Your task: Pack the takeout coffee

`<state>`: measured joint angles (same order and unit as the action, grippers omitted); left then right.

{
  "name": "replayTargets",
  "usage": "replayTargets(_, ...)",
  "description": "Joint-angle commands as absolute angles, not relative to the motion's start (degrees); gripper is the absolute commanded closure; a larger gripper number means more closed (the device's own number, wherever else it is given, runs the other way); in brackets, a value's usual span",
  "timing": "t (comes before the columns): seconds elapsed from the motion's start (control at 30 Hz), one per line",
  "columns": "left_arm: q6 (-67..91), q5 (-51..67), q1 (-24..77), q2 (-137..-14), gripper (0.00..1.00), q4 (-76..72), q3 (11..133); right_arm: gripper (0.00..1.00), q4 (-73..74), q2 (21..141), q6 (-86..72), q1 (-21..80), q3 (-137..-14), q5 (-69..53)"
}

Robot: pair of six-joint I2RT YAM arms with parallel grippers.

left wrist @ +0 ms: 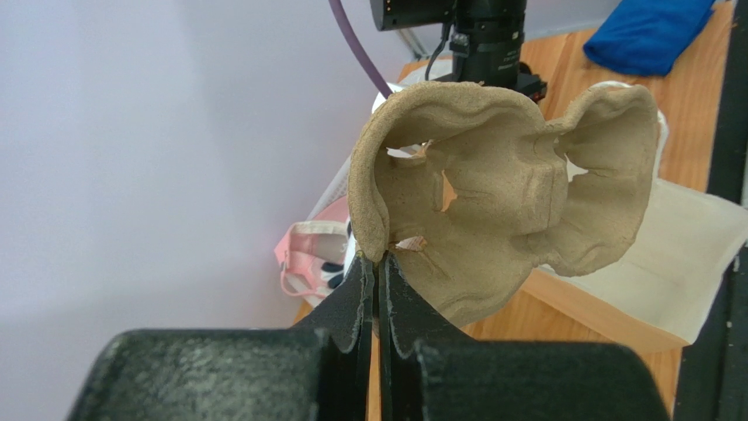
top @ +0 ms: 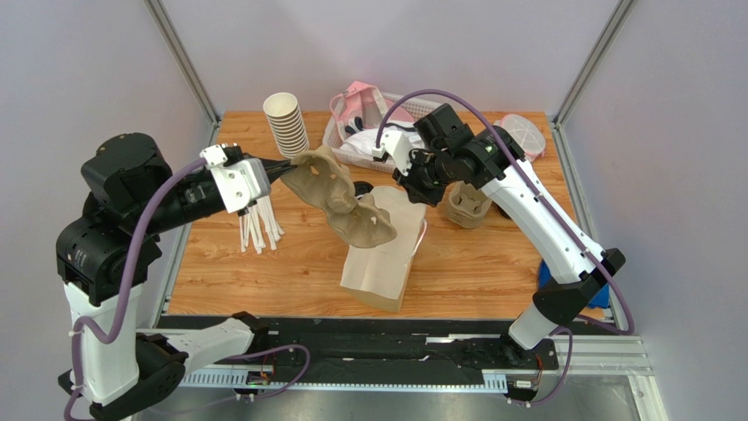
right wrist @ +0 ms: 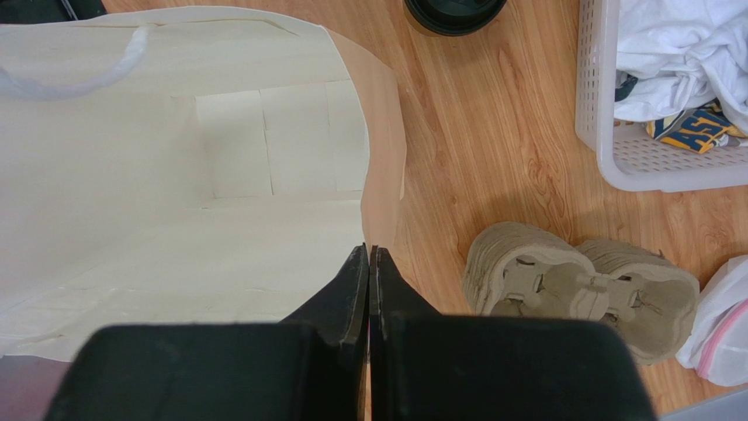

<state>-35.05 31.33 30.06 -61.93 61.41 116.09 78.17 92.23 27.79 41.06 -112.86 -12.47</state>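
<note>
Of the takeout coffee (right wrist: 455, 9) I see only a black lid at the picture's edge, on the bench (right wrist: 492, 132) just beyond the paper bag (right wrist: 176, 219). My right tool (right wrist: 369, 253) is closed on the bag's rim. My left tool (left wrist: 376, 260) pinches a pulp cup carrier (left wrist: 492, 193), lifted by the bag's mouth.

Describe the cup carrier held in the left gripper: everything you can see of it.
The cup carrier is a tan moulded-pulp tray, rough and fibrous, with two round wells side by side, each cut with slits and small tabs. Both wells are empty. The left gripper pinches its rim with shut jaws and holds it in the air, tilted, its far end over the open mouth of the paper bag. Whether it touches the bag cannot be told.
</note>
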Motion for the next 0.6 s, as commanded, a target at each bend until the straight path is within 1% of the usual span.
replayTargets(0.0, -41.13, 17.7, 36.46, -62.14, 1.0, 61.61, 115.49, 1.0, 83.85, 92.63, 25.58, 41.31, -114.87, -10.9)
replayTargets(0.03, -42.09, 15.93, 38.13, -62.31, 1.0, 62.13, 115.31, 1.0, 83.76, 92.9, 25.4, 41.22, -115.13, -10.81)
replayTargets(0.07, -42.8, 13.65, 43.1, -62.58, 1.0, 62.14, 115.05, 1.0, 83.76, 93.51, 25.23, 41.31, -115.66, -10.81)
replayTargets(0.1, -43.59, 8.14, 45.5, -62.75, 1.0, 62.14, 114.79, 1.0, 83.76, 93.78, 24.88, 41.31, -115.93, -10.81)
replayTargets(0.2, -47.28, 0.21, 52.97, -63.28, 1.0, 62.14, 113.56, 1.0, 83.67, 94.31, 24.26, 41.22, -116.54, -10.64)
replayTargets(0.4, -52.38, -12.98, 62.91, -63.54, 1.0, 59.69, 109.52, 1.0, 83.23, 94.57, 23.56, 41.31, -117.68, -10.11)
replayTargets(0.43, -52.9, -14.75, 66.06, -63.81, 1.0, 59.07, 108.55, 1.0, 82.97, 94.57, 23.12, 41.22, -117.77, -9.76)
replayTargets(0.57, -54.93, -19.59, 71.36, -64.86, 1.0, 58.01, 108.54, 1.0, 82.97, 94.66, 22.77, 41.31, -117.69, -9.05)
